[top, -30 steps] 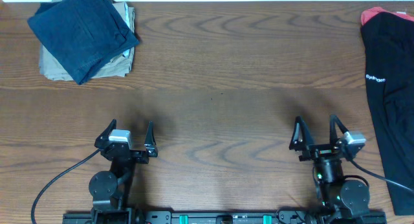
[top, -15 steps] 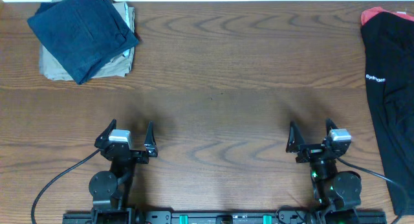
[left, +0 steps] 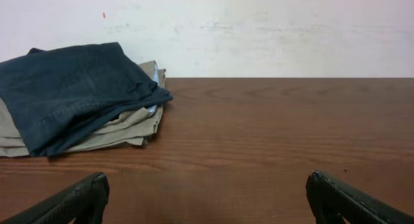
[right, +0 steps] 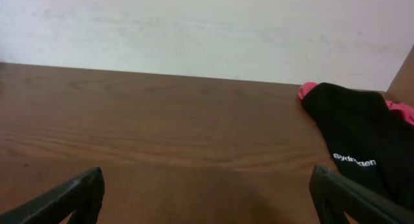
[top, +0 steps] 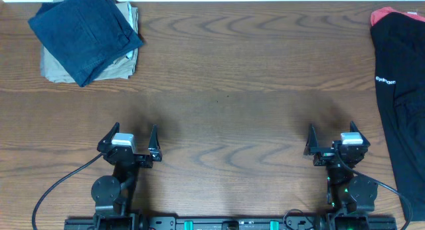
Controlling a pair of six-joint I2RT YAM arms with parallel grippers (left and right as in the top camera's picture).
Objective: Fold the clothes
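**A:** Where are the navy shorts (top: 83,32)?

**B:** In the far left corner of the table (top: 226,77), folded into a neat square on top of the khaki shorts (top: 125,62). Nothing touches them.

**A:** And the arms?

**B:** Both sit at the near edge, well apart from that pile. The left gripper (top: 136,130) gapes wide with nothing between its fingers. The right gripper (top: 331,129) is just as wide and just as empty.

**A:** Anything moved?

**B:** Only the right one. Half a second ago it sat further left; now it has swung right, nearer the black garment (top: 400,90). The left gripper and the shorts lie as before.

**A:** Meaning?

**B:** The fold looks finished, I'd judge. The right arm may be settling, or turning toward that black garment.
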